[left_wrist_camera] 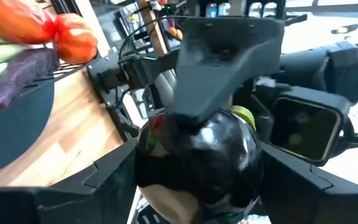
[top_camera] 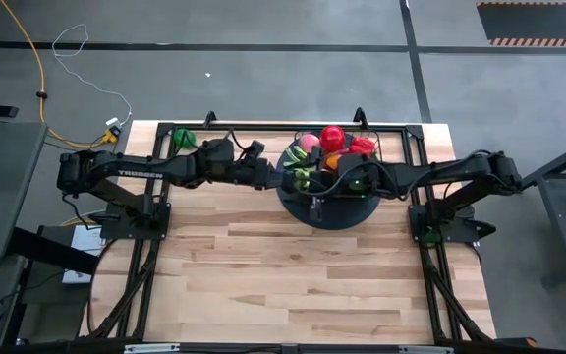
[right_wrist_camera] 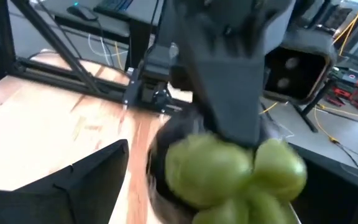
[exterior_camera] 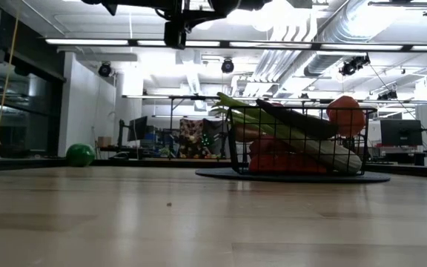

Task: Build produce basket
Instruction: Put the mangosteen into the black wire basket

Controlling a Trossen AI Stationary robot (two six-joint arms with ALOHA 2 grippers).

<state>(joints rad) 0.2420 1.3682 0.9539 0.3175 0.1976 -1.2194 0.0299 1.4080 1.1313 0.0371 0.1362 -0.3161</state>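
Even, diffuse light is cast over the table (top_camera: 293, 285) in the high view; only soft, short shadows are seen under the arms, and the surrounding floor is rendered dull grey. In the low view, light is supplied by ceiling strip lamps (exterior_camera: 221, 44), which are blown out to white (detail around them is lost). A faint sheen is carried by the wood in the foreground, which is soft; the basket (exterior_camera: 302, 141) is held sharper. In the left wrist view, a bright window glare is noted at the far side, and highlights are reflected on a glossy black object (left_wrist_camera: 210, 155). In the right wrist view, the green cap of a dark eggplant is badly smeared, with edges lost.
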